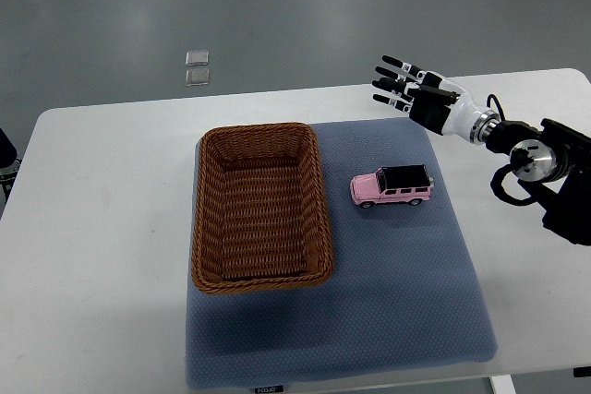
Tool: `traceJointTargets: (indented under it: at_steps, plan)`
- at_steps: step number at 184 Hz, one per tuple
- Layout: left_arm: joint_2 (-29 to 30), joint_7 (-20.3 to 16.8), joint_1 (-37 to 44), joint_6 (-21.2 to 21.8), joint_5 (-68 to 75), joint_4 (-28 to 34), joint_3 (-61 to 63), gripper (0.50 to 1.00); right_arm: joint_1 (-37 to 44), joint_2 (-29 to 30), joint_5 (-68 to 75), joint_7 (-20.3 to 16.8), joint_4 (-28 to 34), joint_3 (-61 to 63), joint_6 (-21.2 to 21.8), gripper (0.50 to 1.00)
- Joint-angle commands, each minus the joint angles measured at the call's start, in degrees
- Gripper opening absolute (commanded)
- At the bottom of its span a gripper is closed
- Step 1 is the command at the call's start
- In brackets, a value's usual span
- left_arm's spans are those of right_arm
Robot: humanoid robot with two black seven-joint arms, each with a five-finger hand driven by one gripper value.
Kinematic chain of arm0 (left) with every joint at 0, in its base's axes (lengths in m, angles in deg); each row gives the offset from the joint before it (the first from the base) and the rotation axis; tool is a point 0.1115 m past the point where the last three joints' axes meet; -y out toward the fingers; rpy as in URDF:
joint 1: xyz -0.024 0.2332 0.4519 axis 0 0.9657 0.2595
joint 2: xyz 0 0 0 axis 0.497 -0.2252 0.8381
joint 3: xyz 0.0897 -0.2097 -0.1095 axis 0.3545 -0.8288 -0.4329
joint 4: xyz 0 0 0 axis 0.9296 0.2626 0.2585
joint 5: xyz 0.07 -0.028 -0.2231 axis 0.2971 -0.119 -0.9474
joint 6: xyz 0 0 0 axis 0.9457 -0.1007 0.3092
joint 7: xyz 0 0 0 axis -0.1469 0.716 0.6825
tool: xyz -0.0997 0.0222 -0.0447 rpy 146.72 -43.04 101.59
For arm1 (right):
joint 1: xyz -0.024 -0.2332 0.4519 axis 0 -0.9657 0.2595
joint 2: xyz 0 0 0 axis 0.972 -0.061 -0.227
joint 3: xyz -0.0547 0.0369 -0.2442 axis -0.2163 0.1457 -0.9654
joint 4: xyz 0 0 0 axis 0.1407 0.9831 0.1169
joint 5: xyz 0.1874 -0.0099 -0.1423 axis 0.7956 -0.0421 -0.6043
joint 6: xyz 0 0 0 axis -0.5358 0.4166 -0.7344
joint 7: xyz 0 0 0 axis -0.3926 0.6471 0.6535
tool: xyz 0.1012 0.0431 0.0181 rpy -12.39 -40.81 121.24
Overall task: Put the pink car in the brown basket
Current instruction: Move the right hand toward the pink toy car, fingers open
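Observation:
A pink toy car [391, 185] with a black roof stands on its wheels on the blue-grey mat [388, 292], just right of the brown wicker basket [211, 219]. The basket holds nothing. My right hand [406, 88] hovers above the far right corner of the mat, behind the car and apart from it, its fingers spread and holding nothing. Its arm [536, 159] comes in from the right edge. The left arm does not show.
The mat lies on a white table [92, 228] with rounded corners. Beyond the far table edge is grey floor with two small clear square objects [197, 67]. A dark object [6, 149] pokes in at the left edge.

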State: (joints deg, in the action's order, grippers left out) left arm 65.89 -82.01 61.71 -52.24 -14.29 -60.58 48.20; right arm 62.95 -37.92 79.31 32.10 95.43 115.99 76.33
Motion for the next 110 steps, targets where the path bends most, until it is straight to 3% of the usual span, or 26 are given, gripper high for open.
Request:
traceJointTargets:
  at_steps: [1,110]
  plan:
    - [0.0,0.1,0.0,0.0,0.0,-0.1,0.0,1.0,0.0,-0.1,-0.4,-0.1,-0.1,0.1,0.1,0.924]
    - [0.0,0.2,-0.2,0.0,0.0,-0.2,-0.2,1.0,-1.1,-0.7,-0.9,0.1,-0.4,0.0,-0.6,0.924]
